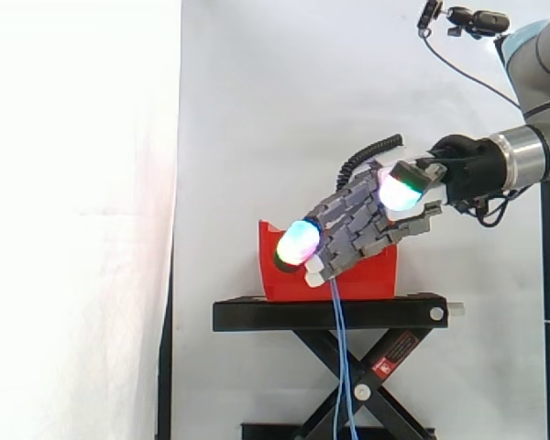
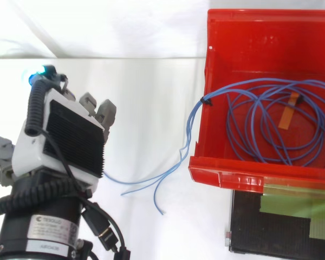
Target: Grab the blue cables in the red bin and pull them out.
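Blue cables (image 2: pixel 190 130) lie mostly coiled inside the red bin (image 2: pixel 227 176), with a few strands draped over its wall and running across to my hand (image 1: pixel 357 225). My fingers (image 1: pixel 298 243) are open, not holding those strands, which hang straight down past the black stand (image 1: pixel 330 313). From above, my hand sits outside the bin, apart from it.

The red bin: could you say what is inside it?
Looped blue cables and an orange tape strip lie in the red bin. In the side view its wall hides them.
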